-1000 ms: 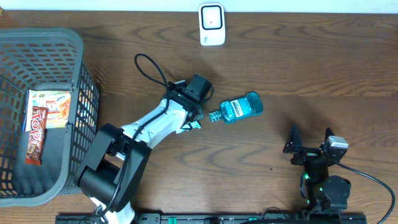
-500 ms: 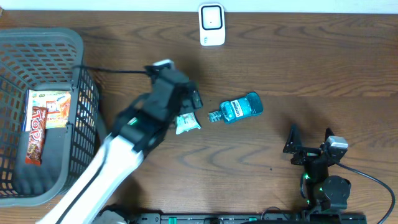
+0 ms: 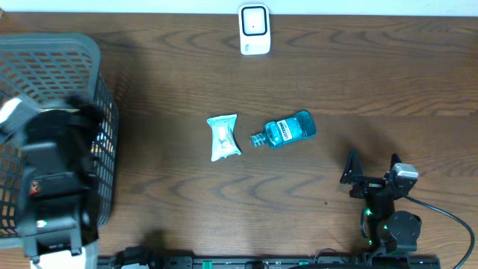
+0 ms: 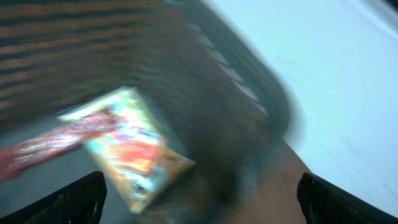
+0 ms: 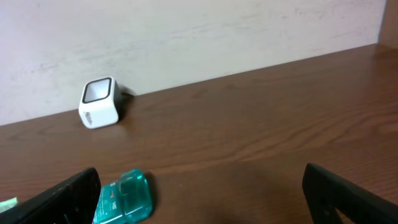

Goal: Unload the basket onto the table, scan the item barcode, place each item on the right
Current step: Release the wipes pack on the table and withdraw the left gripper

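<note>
Left gripper [image 4: 208, 202] is spread wide, nothing held, hung over the grey basket [image 3: 52, 60], where a colourful snack pack [image 4: 134, 146] is seen, blurry. Right gripper [image 5: 208, 196] is also opened wide and empty. The pale green packet [image 3: 223, 137] is laid flat on the table [image 3: 373, 90], just beside the blue bottle [image 3: 287, 129], well apart from the white scanner [image 3: 254, 30].

**Where things lie on your table**

On your table [image 3: 373, 75], the basket [image 3: 75, 52] stands at the far left. The left arm [image 3: 52, 187] is over it and a snack packet [image 4: 130, 146] lies inside. The scanner [image 3: 254, 28] sits at the back edge, near the centre. Mid-table, a pouch [image 3: 223, 137] lies just left of the bottle [image 3: 287, 129]. The right gripper [image 3: 371, 175] is at the front right, well apart from both.
</note>
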You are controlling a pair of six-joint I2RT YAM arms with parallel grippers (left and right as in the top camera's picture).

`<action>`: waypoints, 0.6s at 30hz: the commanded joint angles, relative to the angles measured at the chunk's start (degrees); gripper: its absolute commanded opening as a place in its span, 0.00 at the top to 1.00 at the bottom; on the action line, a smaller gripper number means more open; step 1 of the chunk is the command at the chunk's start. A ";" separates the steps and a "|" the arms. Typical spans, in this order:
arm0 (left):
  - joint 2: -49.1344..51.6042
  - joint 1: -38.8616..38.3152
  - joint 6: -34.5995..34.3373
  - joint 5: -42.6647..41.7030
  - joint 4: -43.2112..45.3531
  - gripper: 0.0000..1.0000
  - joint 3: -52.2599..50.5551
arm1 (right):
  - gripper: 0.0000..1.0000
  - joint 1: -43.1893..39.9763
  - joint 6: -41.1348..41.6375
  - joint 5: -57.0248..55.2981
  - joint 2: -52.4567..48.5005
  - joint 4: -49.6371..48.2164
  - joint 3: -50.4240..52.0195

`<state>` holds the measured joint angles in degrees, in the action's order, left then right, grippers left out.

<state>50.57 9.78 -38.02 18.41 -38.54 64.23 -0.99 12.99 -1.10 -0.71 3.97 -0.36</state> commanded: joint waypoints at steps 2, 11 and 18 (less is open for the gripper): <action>3.50 16.04 -14.36 -4.87 -4.76 0.02 0.42 | 0.01 -0.09 0.07 -0.26 0.33 0.17 0.04; 19.39 29.62 -24.11 -12.00 -7.63 0.02 0.39 | 0.01 -0.09 0.07 -0.26 0.33 0.17 0.04; 33.79 30.34 -31.36 -12.00 -6.82 0.02 0.39 | 0.01 -0.09 0.07 -0.26 0.33 0.17 0.04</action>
<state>80.23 39.81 -64.14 7.14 -45.80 64.23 -0.99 12.99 -1.13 -0.71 3.97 -0.36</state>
